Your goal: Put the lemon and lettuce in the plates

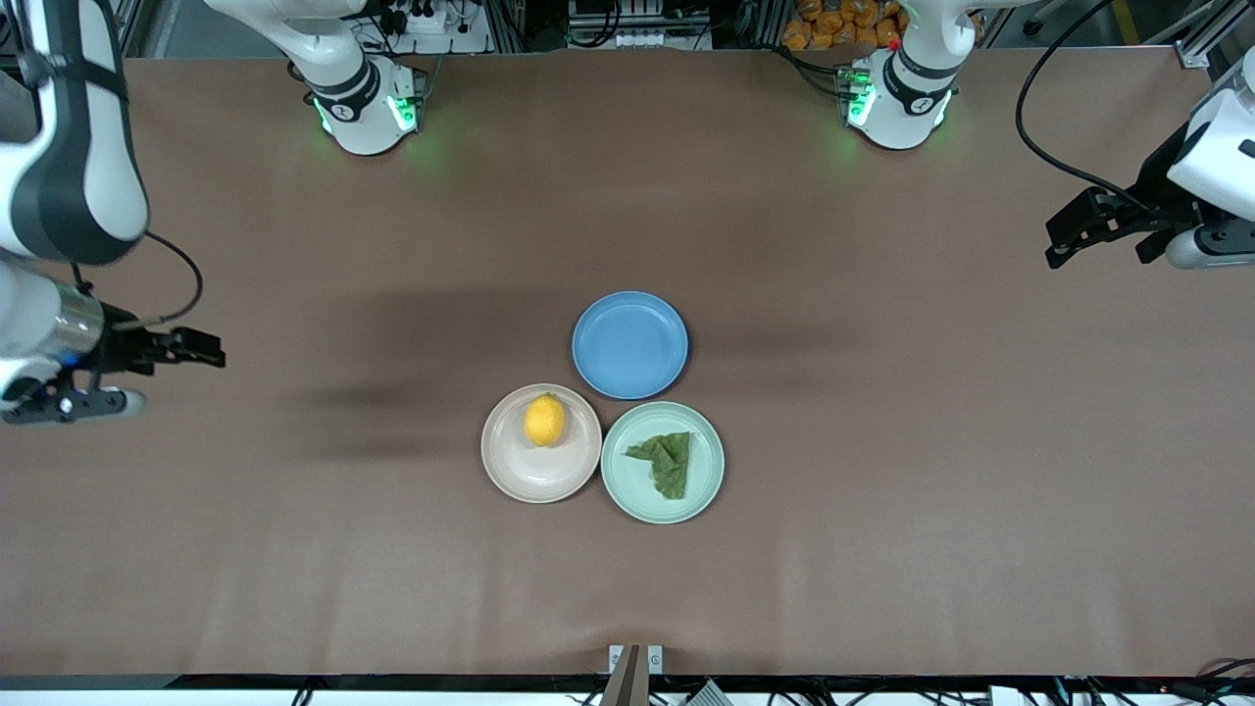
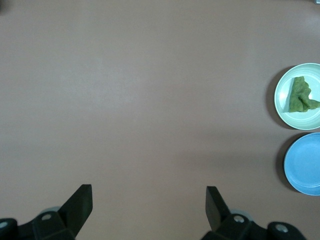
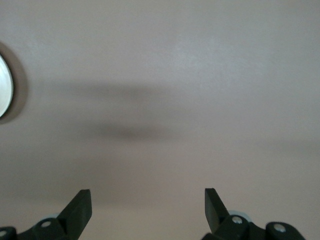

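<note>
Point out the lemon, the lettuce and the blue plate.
lemon [image 1: 544, 420], front view, middle of its skin.
lettuce [image 1: 669, 461], front view, middle of the leaf.
blue plate [image 1: 629, 345], front view, bare middle of its floor.

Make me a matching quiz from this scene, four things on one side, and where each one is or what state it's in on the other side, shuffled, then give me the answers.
Things:
1. lemon
2. lettuce
3. blue plate
4. left gripper

Places or states:
A. holds nothing, farther from the front camera than the other two plates
B. lies in the mint green plate
C. open, over bare table at the left arm's end
D. rests in the pink-beige plate

Pairs: 1-D, 2-B, 3-A, 4-C
</note>
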`<state>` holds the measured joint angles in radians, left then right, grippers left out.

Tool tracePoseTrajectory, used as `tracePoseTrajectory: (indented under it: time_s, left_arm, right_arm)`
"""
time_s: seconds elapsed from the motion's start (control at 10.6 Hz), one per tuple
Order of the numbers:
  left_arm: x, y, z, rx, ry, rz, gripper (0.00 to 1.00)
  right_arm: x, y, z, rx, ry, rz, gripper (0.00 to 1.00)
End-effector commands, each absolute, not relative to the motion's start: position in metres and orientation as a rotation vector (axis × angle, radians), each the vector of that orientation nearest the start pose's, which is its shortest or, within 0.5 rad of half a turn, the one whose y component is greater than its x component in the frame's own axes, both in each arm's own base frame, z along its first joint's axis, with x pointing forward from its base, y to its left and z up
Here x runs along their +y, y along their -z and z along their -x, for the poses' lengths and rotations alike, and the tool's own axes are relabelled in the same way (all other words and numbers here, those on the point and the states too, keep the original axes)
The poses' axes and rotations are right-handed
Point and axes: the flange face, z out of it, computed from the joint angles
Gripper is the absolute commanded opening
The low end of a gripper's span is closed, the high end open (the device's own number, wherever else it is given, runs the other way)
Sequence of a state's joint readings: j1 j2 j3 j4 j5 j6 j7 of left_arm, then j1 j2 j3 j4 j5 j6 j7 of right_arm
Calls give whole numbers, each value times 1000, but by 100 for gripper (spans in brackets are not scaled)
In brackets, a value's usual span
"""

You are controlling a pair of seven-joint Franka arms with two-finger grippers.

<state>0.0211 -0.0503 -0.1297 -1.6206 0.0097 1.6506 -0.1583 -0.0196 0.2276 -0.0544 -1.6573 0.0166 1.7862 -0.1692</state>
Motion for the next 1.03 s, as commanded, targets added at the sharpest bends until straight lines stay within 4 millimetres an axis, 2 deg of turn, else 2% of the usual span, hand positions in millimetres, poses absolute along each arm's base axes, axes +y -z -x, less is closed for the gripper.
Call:
tracePoseTrajectory:
  time_s: [0.0,0.19,0.66,0.94]
  left_arm:
    - [-57,-642,-544,-80,126,3149,100]
    - [-57,-643,-544,-82,124,3147,100]
    - [-55,-653,-543,-84,151,3143,100]
    - [-54,-652,-542,-89,130,3144,100]
  right_arm:
    - [-38,-510,-587,-70,-147,3146,100]
    - [-37,-536,-573,-39,-161,3145,100]
    - [-31,-602,-560,-11,-218,3139,100]
    - [-8,-606,-560,47,-215,3147,100]
